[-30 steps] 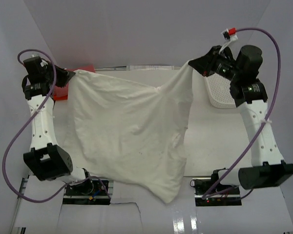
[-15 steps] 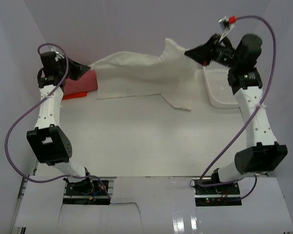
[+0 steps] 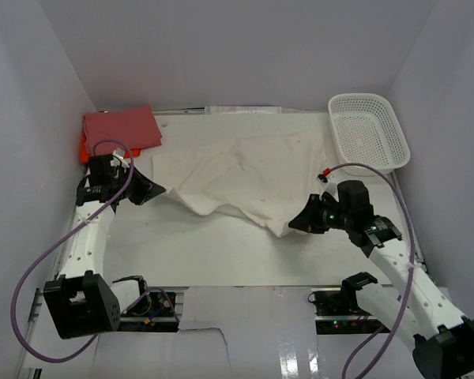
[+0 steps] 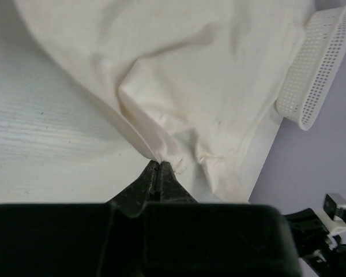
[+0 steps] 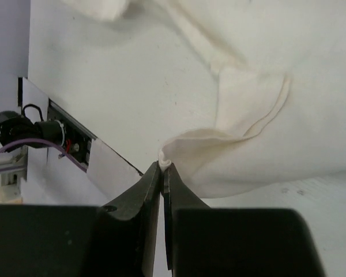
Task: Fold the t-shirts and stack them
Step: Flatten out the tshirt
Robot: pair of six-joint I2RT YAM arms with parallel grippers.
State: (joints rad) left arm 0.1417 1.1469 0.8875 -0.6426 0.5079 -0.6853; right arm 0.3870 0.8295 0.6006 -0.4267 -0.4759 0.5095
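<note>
Left claw [image 4: 160,164] is pinched shut on the cream shirt [image 3: 237,170] at its 9 o'clock edge, and the right claw [image 5: 163,166] is shut on its 5 o'clock corner. A second ago the shirt hung raised between them; now only its far part lies on the bench [image 3: 221,253]. There are three shirts: the pink shirt [image 3: 120,126] is at 10 o'clock, with the orange shirt [image 3: 83,147] at its edge. One basket [image 3: 368,130] sits at 2 o'clock.

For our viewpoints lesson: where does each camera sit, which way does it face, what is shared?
Top external: above and behind, looking down at the table; both arms show.
Left wrist: on the left arm, facing the basket; its fingers pinch the cream shirt.
Right wrist: facing the table's near edge; fingers pinch the same shirt.
All share the shirt.
</note>
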